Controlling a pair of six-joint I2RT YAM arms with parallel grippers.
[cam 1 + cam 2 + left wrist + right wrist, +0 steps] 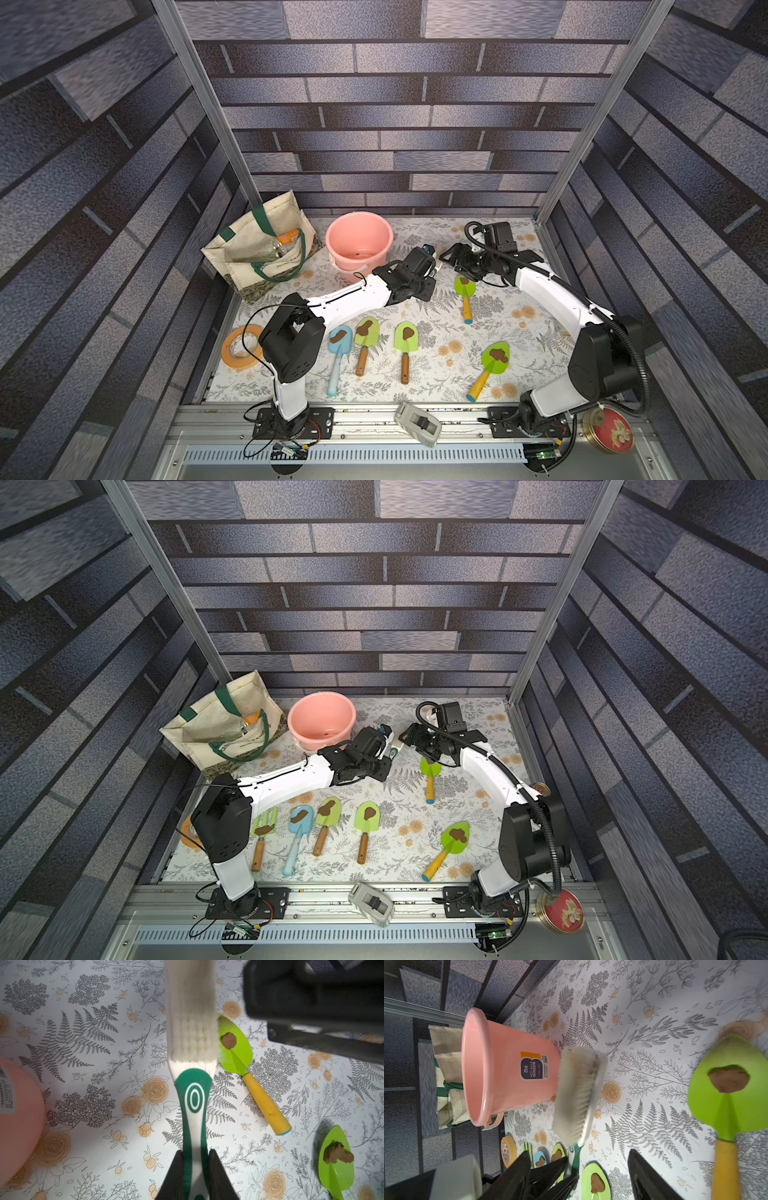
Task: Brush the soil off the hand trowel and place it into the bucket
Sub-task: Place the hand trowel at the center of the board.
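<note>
At the far left a roll of orange tape (227, 351) lies on the floral-printed mat (436, 328), and a cream fabric tote bag with green straps (253, 249) stands behind it. Next comes the round salmon-pink plastic bucket (337, 243), upright near the back wall.

Just right of the bucket, the left gripper (195, 1157) has its jaws pinched on the green-and-white handle of a white-bristled scrubbing brush (192, 1028). The brush head reaches towards the right gripper (579, 1152). That gripper's jaws are spread wide with nothing between them. In the right wrist view the brush head hangs ahead of the gap.

The hand trowel (466, 297), with a lime-green plastic blade and a yellow handle, lies flat on the mat. In both top views it is close beside the right gripper, towards the front and outside both pairs of jaws. A dark-brown blob of soil (729, 1080) sits on its blade. In the left wrist view the edge of the bristles is just beside the blade's tip; I cannot tell whether they touch.

Nearer the front, further soiled trowels (406, 340) lie in a row.
</note>
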